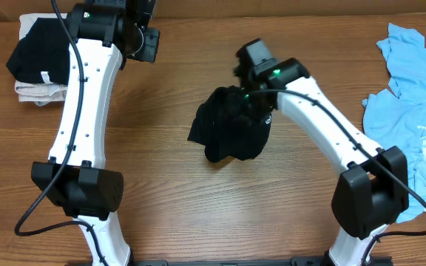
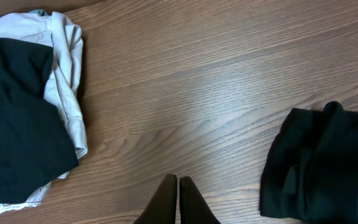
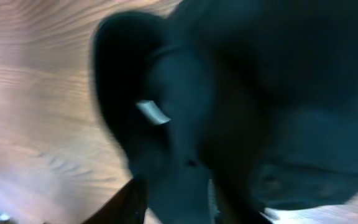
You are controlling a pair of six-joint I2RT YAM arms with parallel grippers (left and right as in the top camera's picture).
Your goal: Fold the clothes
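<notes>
Nearest the lens in the right wrist view, the right gripper (image 3: 176, 186) had dark fabric filling the gap between its fingers (image 3: 129, 202); we read the jaws as partly open above the black T-shirt (image 3: 260, 93), holding nothing, though this view was blurred. A small white tag (image 3: 152, 112) showed on the cloth just above the fingers. From overhead, the black T-shirt (image 1: 231, 129) sat bunched in a lump near the middle of the table (image 1: 198, 207), with the right gripper (image 1: 246, 89) at its far edge and above it, not touching. In the left wrist view the left gripper (image 2: 178, 180) had its two fingers pressed together, nothing between them, above bare wood; the bunched T-shirt (image 2: 319, 168) lay off to one side, apart from it. We noted a folded black garment (image 1: 39, 59) at the far left corner, lying on top of a pale garment (image 1: 39, 92) whose edges stuck out beneath it. The light-blue shirt (image 1: 413, 111) lay crumpled along the right edge, well apart from the black T-shirt and from both grippers.
</notes>
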